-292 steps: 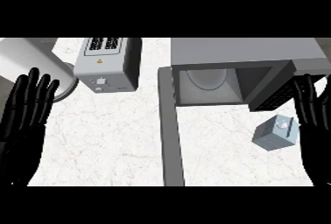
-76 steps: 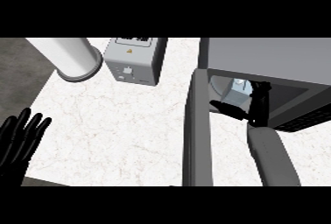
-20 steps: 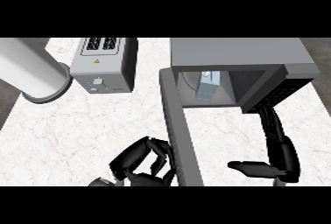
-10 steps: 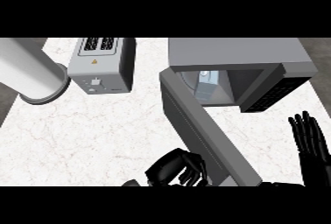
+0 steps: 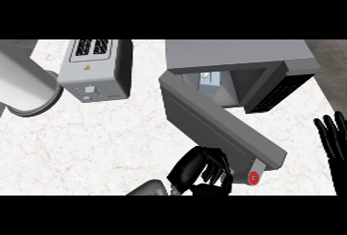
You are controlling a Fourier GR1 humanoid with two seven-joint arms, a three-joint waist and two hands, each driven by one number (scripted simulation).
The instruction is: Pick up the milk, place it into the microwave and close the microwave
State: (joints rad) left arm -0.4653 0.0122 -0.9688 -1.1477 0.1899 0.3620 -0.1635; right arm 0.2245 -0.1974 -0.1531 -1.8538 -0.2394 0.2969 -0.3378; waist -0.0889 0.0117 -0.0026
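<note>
A white marbled kitchen surface (image 5: 102,137) fills the frame, seen from steeply above.

In the upper left stands a grey two-slot toaster (image 5: 95,69). Just left of it, at the left edge, lies a large pale cylinder (image 5: 24,87), close beside the toaster; whether the two touch cannot be told.

The upper right holds a grey microwave (image 5: 237,54). Its door (image 5: 210,121) is partly open. It is hinged at the microwave's left front corner and slants down and to the right across the middle of the frame. A small red round mark (image 5: 253,177) sits at the door's free lower end.

The milk carton (image 5: 209,81) stands inside the microwave's cavity. It shows as a pale shape in the gap between the door and the microwave's body, just below the top panel's front edge.

The left hand (image 5: 200,170) comes in at the bottom centre, black, on a grey forearm. Its fingers (image 5: 211,159) are clenched and grasp nothing visible. They lie against the outer face of the door, near its free end and just left of the red mark.

The right hand (image 5: 333,140) shows at the right edge, lower right of the microwave and apart from the door. It is resting, with its fingers released, straight and pointing up the frame.
</note>
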